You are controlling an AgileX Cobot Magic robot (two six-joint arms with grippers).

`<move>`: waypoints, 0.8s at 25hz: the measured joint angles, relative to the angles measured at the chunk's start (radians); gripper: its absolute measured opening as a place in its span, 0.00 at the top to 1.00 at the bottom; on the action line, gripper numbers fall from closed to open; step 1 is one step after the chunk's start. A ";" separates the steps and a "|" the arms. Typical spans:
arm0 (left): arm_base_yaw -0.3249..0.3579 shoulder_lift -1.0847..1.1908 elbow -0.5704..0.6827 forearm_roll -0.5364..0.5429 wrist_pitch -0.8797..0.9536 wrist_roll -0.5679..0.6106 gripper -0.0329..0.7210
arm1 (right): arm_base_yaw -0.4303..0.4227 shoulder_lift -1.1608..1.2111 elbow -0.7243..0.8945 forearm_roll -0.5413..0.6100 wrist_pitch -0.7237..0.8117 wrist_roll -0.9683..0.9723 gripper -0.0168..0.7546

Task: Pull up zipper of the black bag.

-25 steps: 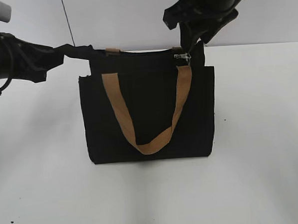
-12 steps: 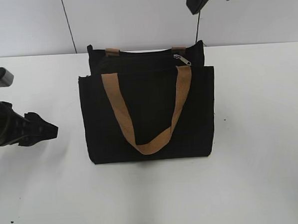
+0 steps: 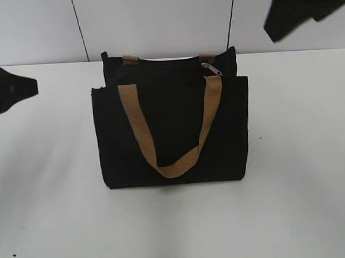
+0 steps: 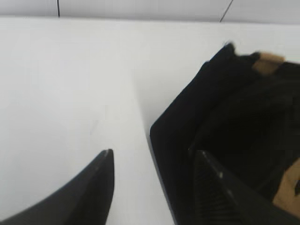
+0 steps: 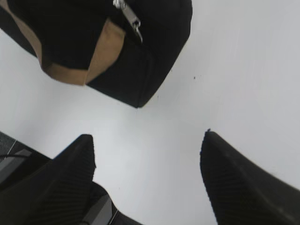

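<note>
Because the black bag [image 3: 171, 135] is soft fabric standing on the table [image 3: 301, 157], I judge it gives easily; its small stiff zipper [image 3: 211, 68] at the top right end needs a fine pinch. My left gripper [image 4: 152, 180] and right gripper [image 5: 147, 161] are both spread, holding nothing.

A white table [image 3: 302, 174] meets a pale wall [image 3: 155, 23] (thin dark vertical seams).

You see the right gripper [image 3: 305, 9] blurred and cut off by the top edge; the left gripper [image 3: 11, 88] is cropped at the left.
</note>
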 joint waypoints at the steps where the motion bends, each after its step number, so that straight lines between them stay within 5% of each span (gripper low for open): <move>1: -0.035 -0.025 0.000 0.000 0.058 0.000 0.40 | 0.000 -0.038 0.053 0.001 0.000 0.000 0.28; 6: -0.206 -0.048 0.000 -0.006 0.373 0.017 0.40 | 0.000 -0.224 0.259 0.005 0.001 0.004 0.28; 10: -0.279 0.053 0.000 -0.096 0.486 0.198 0.40 | 0.000 -0.363 0.356 0.027 0.002 0.008 0.28; 13: -0.322 0.125 0.000 -0.349 0.594 0.436 0.40 | 0.000 -0.466 0.405 0.044 0.002 0.011 0.28; 20: -0.416 0.025 0.000 -1.155 0.680 1.135 0.32 | 0.000 -0.670 0.517 0.048 0.003 -0.006 0.27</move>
